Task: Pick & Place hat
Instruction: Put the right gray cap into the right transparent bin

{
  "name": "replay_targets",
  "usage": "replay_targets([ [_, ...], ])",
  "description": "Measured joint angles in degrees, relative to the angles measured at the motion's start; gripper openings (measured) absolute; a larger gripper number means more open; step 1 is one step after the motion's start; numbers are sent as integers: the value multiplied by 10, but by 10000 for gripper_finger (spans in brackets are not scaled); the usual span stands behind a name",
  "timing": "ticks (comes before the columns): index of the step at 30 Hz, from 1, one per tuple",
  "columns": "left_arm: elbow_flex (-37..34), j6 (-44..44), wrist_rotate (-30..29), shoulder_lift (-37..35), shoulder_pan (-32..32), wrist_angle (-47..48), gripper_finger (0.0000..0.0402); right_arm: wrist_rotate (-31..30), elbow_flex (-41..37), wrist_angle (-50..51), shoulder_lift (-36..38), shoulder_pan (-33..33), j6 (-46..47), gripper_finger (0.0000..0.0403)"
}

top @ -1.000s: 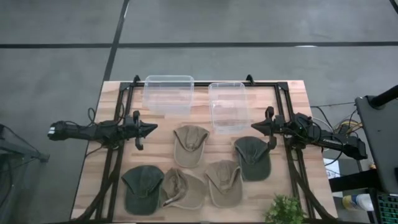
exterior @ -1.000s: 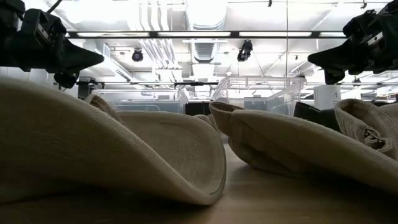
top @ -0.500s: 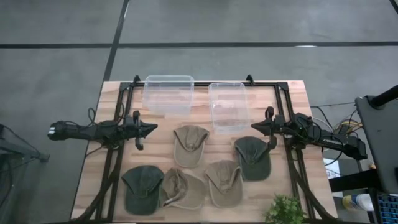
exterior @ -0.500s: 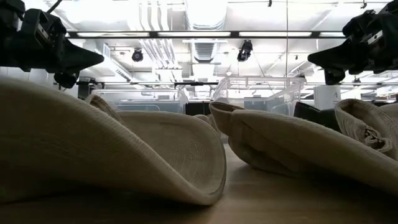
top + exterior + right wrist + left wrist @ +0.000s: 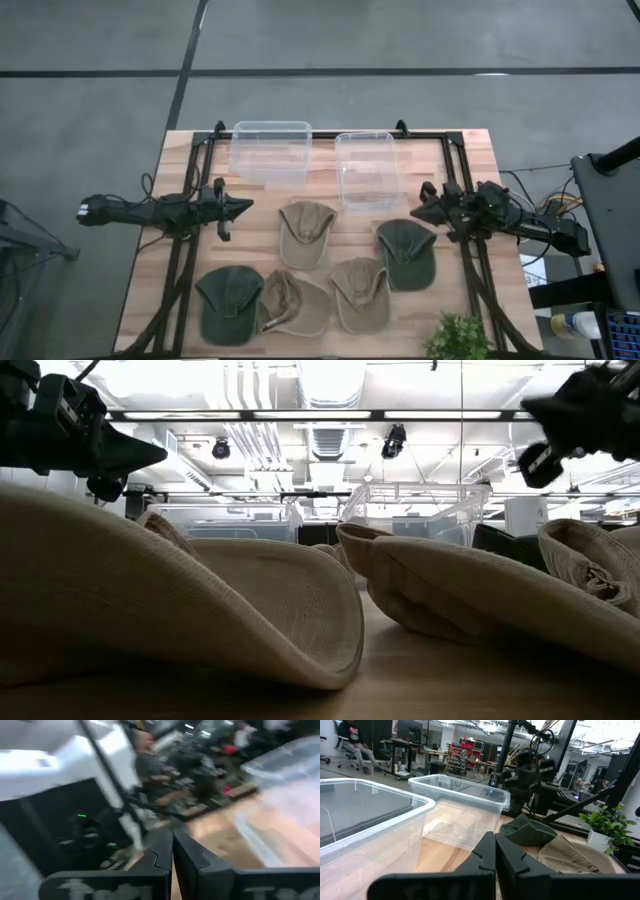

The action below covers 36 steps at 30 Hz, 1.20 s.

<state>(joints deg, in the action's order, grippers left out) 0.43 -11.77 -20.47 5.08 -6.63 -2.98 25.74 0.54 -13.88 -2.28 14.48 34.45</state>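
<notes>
Five soft cloth caps (three tan, two dark green) lie on the wooden table (image 5: pixel 470 150); the green cap (image 5: pixel 405 253) sits just beside the right gripper (image 5: pixel 418 212), fingers pressed together, empty. Left gripper (image 5: pixel 246 207) likewise closed, near two clear plastic bins (image 5: pixel 271 150).

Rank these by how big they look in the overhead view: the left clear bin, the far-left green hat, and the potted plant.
1. Left clear bin.
2. Far-left green hat, slightly smaller in footprint.
3. Potted plant, clearly smallest, though the picture's edge crops it.
</notes>
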Motion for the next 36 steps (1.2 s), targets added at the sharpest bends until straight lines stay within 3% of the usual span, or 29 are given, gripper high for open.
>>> replay_targets([
  [10,0,0,0,0,0,0,0,54,0,-35,-2,0,145,11],
  [17,0,0,0,0,0,0,0,62,41,29,-30,-12,173,63],
  [21,0,0,0,0,0,0,0,47,113,165,-78,-23,131,108],
  [28,0,0,0,0,0,0,0,-21,266,514,-199,-25,80,168],
  [36,0,0,0,0,0,0,0,-48,343,750,-308,-30,174,182],
])
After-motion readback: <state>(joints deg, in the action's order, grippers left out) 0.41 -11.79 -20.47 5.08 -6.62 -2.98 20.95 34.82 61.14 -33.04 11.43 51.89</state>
